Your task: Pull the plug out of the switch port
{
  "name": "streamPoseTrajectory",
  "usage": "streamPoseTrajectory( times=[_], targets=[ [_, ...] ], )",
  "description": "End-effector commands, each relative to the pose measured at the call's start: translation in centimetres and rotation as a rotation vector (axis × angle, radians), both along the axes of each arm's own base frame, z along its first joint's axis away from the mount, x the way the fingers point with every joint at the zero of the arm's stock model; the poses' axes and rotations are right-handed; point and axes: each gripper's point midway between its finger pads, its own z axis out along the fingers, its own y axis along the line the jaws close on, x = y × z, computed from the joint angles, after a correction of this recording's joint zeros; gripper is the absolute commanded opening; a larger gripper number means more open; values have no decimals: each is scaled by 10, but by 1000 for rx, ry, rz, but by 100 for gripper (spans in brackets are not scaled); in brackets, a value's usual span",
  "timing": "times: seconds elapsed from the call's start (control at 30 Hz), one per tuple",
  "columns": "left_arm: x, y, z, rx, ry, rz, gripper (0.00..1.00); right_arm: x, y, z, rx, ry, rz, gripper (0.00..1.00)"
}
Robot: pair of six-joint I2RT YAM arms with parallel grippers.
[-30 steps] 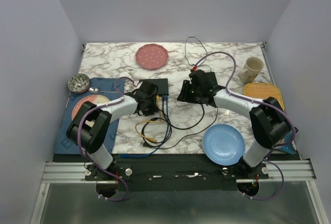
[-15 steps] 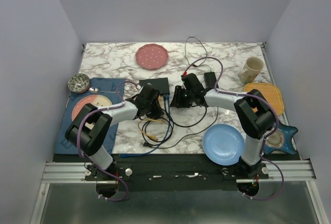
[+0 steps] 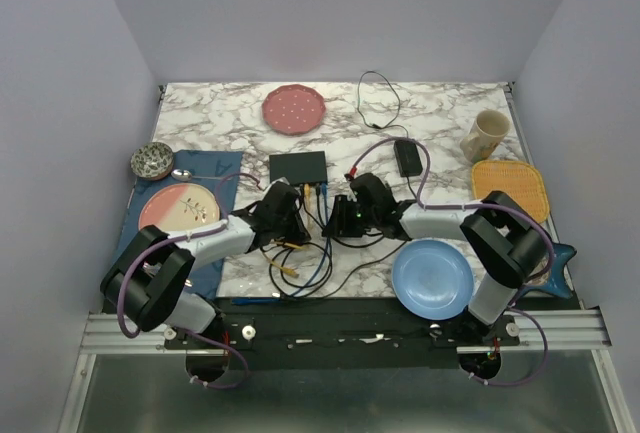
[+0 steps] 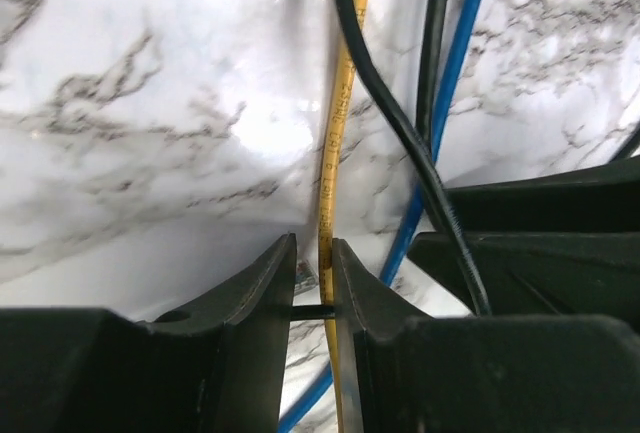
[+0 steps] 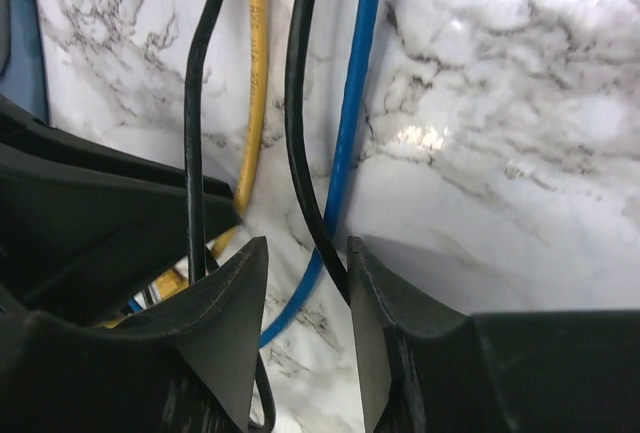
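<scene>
At the left gripper [image 4: 313,271]: clenched almost fully, with only a thin slit between the fingers [image 4: 255,303]. In that slit the yellow cable [image 4: 338,123], caught and pressed to the finger on the right side of the wrist view. Under it the marble table [image 4: 150,103]. At the right gripper [image 5: 308,288]: released about half way, with a clear gap between the fingertips. Inside this gap a black cable [image 5: 295,83] and a blue cable [image 5: 360,83], the black one touching the inner face of one finger [image 5: 372,303] but not pinched. Hard to tell whether touching the blue one also. From above, both grippers low over the table near its middle, close together but apart, with the bundle of cables between them. Just behind them the switch [image 3: 298,165], flat on the table, uncovered, with the yellow and blue cables entering its near edge. At that edge the plugs [image 3: 317,191], small but easy to tell apart by colour. To the right of the switch and apart from it, a small power brick [image 3: 407,156]. Near the right arm a blue plate [image 3: 432,279], and far behind the switch a pink plate [image 3: 294,109].
</scene>
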Motion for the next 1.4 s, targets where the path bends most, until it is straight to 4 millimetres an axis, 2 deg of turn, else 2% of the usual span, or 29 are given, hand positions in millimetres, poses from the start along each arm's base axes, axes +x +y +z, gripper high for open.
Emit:
streamPoseTrajectory(
  times=[0.0, 0.07, 0.17, 0.2, 0.23, 0.27, 0.3, 0.33, 0.4, 0.43, 0.47, 0.5, 0.57, 0.6, 0.63, 0.67, 0.7, 0.73, 0.77, 0.8, 0.83, 0.87, 0.93, 0.97, 1.07, 1.23, 1.37],
  targets=[
    [-35, 28, -16, 109, 84, -6, 35, -38, -24, -36, -95, 105, -9, 46],
    [-33, 37, -13, 141, 52, 18, 35, -40, -25, -36, -89, 109, -16, 46],
    [-18, 50, 5, 204, -17, 72, 35, -24, -26, -21, -107, 51, -52, 48],
    [-11, 54, 15, 219, -48, 88, 36, -14, -27, -11, -118, 9, -75, 49],
    [-1, 53, 34, 216, -89, 106, 37, -3, -25, -1, -119, -29, -82, 52],
    [11, 61, 44, 244, -127, 142, 41, 2, -34, 1, -153, -22, -107, 53],
    [18, 62, 55, 246, -151, 159, 43, 17, -32, 17, -144, -61, -133, 54],
    [32, 60, 77, 229, -192, 179, 45, 25, -34, 26, -136, -78, -154, 56],
    [52, 66, 98, 239, -247, 217, 54, 45, -40, 41, -112, -97, -202, 58],
    [62, 65, 111, 236, -264, 238, 65, 51, -43, 46, -101, -102, -217, 64],
    [69, 67, 116, 239, -268, 256, 89, 61, -48, 49, -94, -106, -243, 66],
    [75, 66, 121, 231, -271, 265, 99, 63, -47, 51, -80, -103, -235, 69],
    [96, 64, 125, 192, -273, 279, 99, 76, -48, 52, -51, -98, -237, 74],
    [101, 59, 125, 160, -268, 269, 99, 75, -43, 49, -27, -73, -214, 75],
    [114, 52, 122, 95, -260, 261, 99, 78, -41, 50, -8, -57, -220, 86],
    [119, 47, 118, 58, -250, 248, 99, 83, -42, 42, 0, -36, -229, 89],
    [124, 41, 116, 21, -248, 235, 99, 82, -36, 42, 35, -10, -208, 90],
    [131, 28, 111, -49, -244, 200, 99, 81, -35, 39, 45, 13, -206, 93],
    [136, 24, 107, -75, -238, 189, 98, 90, -30, 43, 91, -4, -215, 93],
    [140, 20, 103, -94, -234, 180, 94, 88, -25, 41, 117, 8, -190, 93],
    [144, 15, 102, -117, -231, 168, 89, 89, -20, 42, 143, 1, -170, 88],
    [150, 8, 93, -144, -218, 146, 76, 93, -15, 47, 179, -24, -162, 85],
    [161, 2, 83, -160, -204, 140, 64, 97, -8, 53, 232, -54, -144, 77],
    [165, 2, 82, -189, -194, 136, 51, 98, -7, 53, 236, -63, -146, 74],
    [178, 0, 71, -209, -175, 137, 40, 104, -6, 46, 241, -68, -155, 62],
    [191, 7, 54, -196, -132, 143, 35, 109, -1, 38, 306, -47, -154, 56],
    [190, 12, 41, -183, -106, 151, 35, 109, 2, 21, 316, -9, -160, 53]
  ],
)
